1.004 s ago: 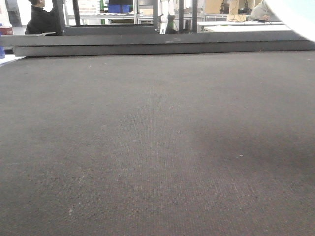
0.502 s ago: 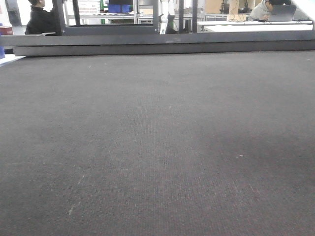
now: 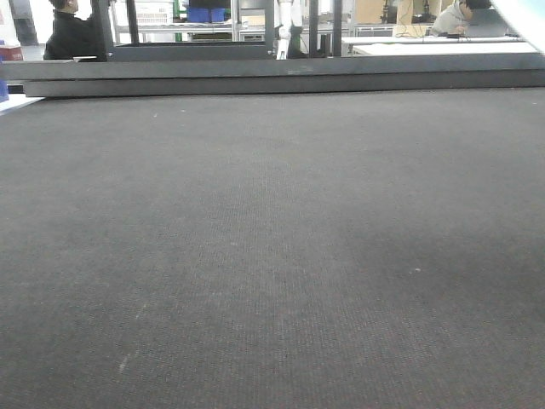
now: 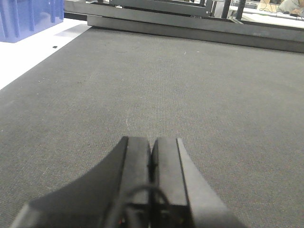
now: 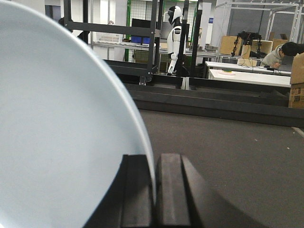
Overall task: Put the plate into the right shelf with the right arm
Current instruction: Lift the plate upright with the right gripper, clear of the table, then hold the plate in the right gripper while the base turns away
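Observation:
The plate (image 5: 61, 142), glossy white with a pale-blue tint, stands on edge and fills the left half of the right wrist view. My right gripper (image 5: 156, 156) is shut on its rim, one finger on each face. A sliver of the plate (image 3: 526, 15) shows at the top right corner of the front view. My left gripper (image 4: 152, 140) is shut and holds nothing, hovering low over the dark mat (image 4: 190, 85). The right shelf is out of view.
A dark woven mat (image 3: 272, 239) covers the table, bounded at the far side by a low dark rail (image 3: 272, 77). A blue bin (image 4: 28, 19) sits on a white surface at the left. Beyond stand black frames, a white humanoid robot (image 5: 175, 38), desks and seated people (image 3: 70, 34).
The plate's edge at the top right of the front view shrank from a broad corner patch to a thin sliver, moving up and right. The left gripper view has no earlier frame.

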`<state>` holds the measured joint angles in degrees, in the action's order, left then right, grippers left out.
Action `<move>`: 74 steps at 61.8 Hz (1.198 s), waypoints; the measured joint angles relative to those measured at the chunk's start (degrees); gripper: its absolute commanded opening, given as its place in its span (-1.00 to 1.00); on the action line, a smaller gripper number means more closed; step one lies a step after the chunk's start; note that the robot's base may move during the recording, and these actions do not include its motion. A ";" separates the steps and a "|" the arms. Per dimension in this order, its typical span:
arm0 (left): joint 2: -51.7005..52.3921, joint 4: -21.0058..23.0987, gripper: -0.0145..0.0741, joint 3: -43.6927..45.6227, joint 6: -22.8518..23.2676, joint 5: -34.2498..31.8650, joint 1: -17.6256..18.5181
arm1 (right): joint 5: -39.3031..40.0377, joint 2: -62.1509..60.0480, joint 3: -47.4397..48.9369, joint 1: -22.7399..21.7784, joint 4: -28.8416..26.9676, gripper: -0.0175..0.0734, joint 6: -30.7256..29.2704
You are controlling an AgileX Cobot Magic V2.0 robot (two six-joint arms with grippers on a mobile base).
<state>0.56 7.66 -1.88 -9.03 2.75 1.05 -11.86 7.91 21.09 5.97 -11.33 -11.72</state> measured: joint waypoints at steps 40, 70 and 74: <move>0.00 0.00 -0.96 0.00 0.00 0.00 0.00 | 0.00 0.00 0.00 0.00 0.00 -0.49 0.00; 0.00 0.00 -0.96 0.00 0.00 0.00 0.00 | -0.12 0.00 0.00 0.00 0.00 -0.49 -0.07; 0.00 0.00 -0.96 0.00 0.00 0.00 0.00 | -0.12 0.00 0.00 0.00 0.00 -0.49 -0.07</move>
<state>0.56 7.66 -1.88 -9.03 2.75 1.05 -11.97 7.91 21.09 5.97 -11.33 -11.79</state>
